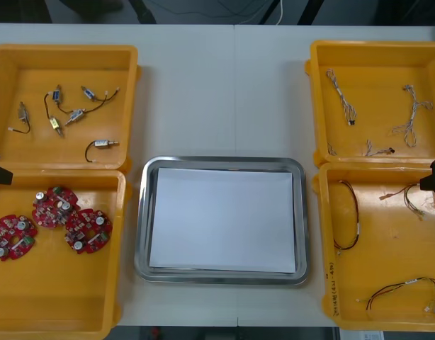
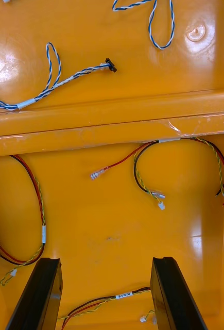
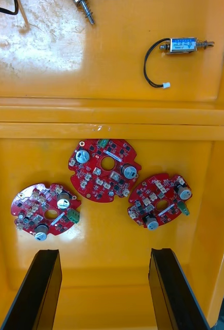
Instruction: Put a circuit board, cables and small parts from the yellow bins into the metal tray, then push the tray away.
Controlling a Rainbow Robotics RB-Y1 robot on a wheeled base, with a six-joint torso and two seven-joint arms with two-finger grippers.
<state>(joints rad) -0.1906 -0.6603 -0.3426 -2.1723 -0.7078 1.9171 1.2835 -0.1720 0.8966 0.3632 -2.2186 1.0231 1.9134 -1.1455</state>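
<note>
We hold our left gripper (image 3: 105, 252) wide, the middle circuit board (image 3: 105, 169) straight ahead; our right gripper (image 2: 105, 260), wide too, hangs over cables (image 2: 136, 172).

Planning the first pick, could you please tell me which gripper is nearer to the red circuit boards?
Left. The left gripper hangs open with the circuit boards just beyond its fingers. The right gripper is across the metal tray, over red and yellow cables.
</note>
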